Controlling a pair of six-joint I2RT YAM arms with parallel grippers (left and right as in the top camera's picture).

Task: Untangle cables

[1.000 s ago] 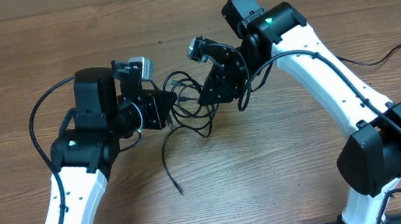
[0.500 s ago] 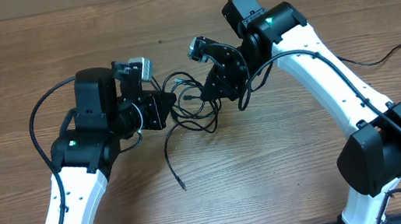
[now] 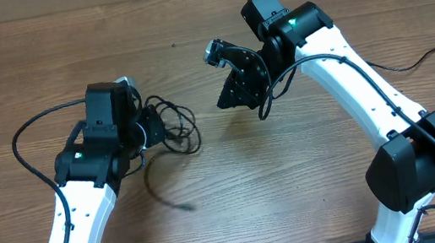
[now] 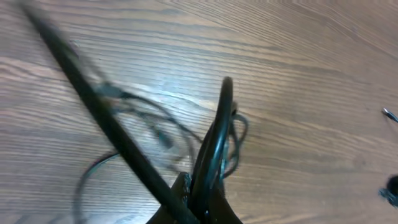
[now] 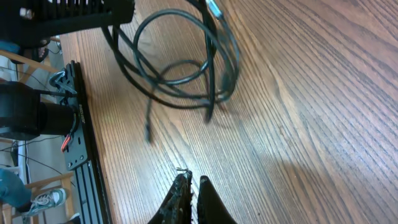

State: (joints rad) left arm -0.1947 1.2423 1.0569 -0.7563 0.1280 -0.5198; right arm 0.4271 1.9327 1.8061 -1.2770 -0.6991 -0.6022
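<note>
**A:** How is the left arm (image 3: 77, 214) standing?

**B:** It is rising from the bottom left of the overhead view. Its white link is leaning up and inward over the table (image 3: 295, 187), and its black wrist is bending to the right, toward the middle. The left gripper (image 4: 196, 200) is pinching the cables (image 3: 177, 125). In the wrist view a loop is arching straight up out of the pressed fingers.

**A:** And where is the bundle sitting?

**B:** Right at that gripper's tip, left of the table's centre, as a knot of dark loops. One loose end is trailing down toward the near edge, blurred. I cannot tell whether the loops are touching the wood.

**A:** What is the right arm (image 3: 348, 78) doing?

**B:** It is climbing from the bottom right to a high elbow at the far side. From there it is folding back down and leftward, with its tip pointing at the tabletop. The right gripper (image 5: 193, 182) is holding its fingers pressed together. It is hanging well apart from the bundle, off to its right.
</note>
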